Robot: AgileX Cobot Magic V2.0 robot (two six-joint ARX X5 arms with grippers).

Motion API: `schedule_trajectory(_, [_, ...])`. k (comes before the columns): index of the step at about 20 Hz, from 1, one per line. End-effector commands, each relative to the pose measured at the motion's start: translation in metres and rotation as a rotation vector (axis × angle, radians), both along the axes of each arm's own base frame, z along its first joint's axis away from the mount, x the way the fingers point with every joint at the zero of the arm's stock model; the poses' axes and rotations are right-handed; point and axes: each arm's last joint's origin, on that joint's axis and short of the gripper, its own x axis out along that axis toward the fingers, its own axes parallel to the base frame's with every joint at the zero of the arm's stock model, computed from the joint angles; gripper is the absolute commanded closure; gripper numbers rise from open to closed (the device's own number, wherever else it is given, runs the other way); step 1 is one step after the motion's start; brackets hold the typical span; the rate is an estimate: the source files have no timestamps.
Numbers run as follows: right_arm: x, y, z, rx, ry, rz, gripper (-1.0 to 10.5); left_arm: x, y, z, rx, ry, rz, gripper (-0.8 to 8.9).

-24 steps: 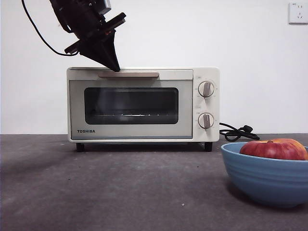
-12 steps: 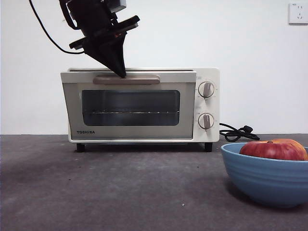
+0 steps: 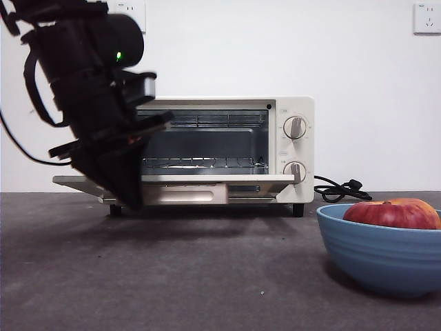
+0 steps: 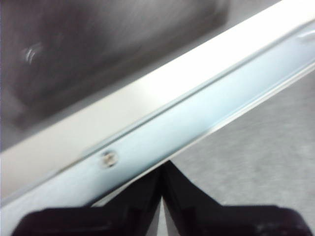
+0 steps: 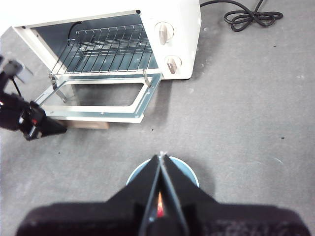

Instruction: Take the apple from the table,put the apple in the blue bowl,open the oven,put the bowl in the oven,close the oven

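Note:
The cream oven (image 3: 293, 148) stands at the back with its door (image 3: 207, 179) swung most of the way down and the beige handle (image 3: 186, 195) under the front edge. My left gripper (image 3: 131, 203) is shut, its tip against the left part of that door edge (image 4: 162, 142); nothing sits between the jaws (image 4: 162, 164). The red apple (image 3: 393, 214) lies in the blue bowl (image 3: 382, 258) at the near right. High above the bowl (image 5: 187, 172) hangs my right gripper (image 5: 160, 157), shut and empty.
A wire rack (image 3: 203, 163) spans the oven's open cavity. A black cord (image 3: 337, 189) is coiled on the table to the right of the oven. The left arm (image 5: 29, 120) reaches in along the door's left side.
The oven door has swung from just cracked to nearly down. My left gripper went down with the handle, from the oven's top to the lowered door edge.

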Motion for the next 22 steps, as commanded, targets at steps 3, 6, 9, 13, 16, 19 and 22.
schedule_trajectory(3, [-0.001,-0.001,0.002,0.016,-0.007,-0.004,9.5,0.017,0.009,0.013,-0.008,-0.135,0.08,8.2])
schedule_trajectory(6, [-0.001,0.0,0.002,0.017,-0.008,-0.004,9.5,0.013,0.011,0.005,0.012,-0.111,0.067,8.2])
schedule_trajectory(9, [-0.001,-0.001,0.002,0.016,-0.007,-0.004,9.5,0.007,0.014,-0.01,0.012,-0.092,0.066,8.2])
schedule_trajectory(13, [-0.001,0.0,0.002,0.018,-0.007,-0.004,9.5,0.003,0.016,-0.02,0.018,-0.077,0.069,8.2])
schedule_trajectory(16, [-0.001,-0.001,0.002,0.017,-0.006,-0.004,9.5,0.002,0.016,-0.021,0.018,-0.065,0.062,8.2])
schedule_trajectory(19, [-0.001,-0.001,0.0,0.006,0.009,-0.006,9.5,-0.006,0.014,-0.022,-0.038,0.025,0.006,8.2])
schedule_trajectory(22, [-0.003,-0.003,-0.003,0.0,0.046,-0.015,9.5,-0.023,0.011,-0.009,-0.076,0.091,-0.087,8.2])
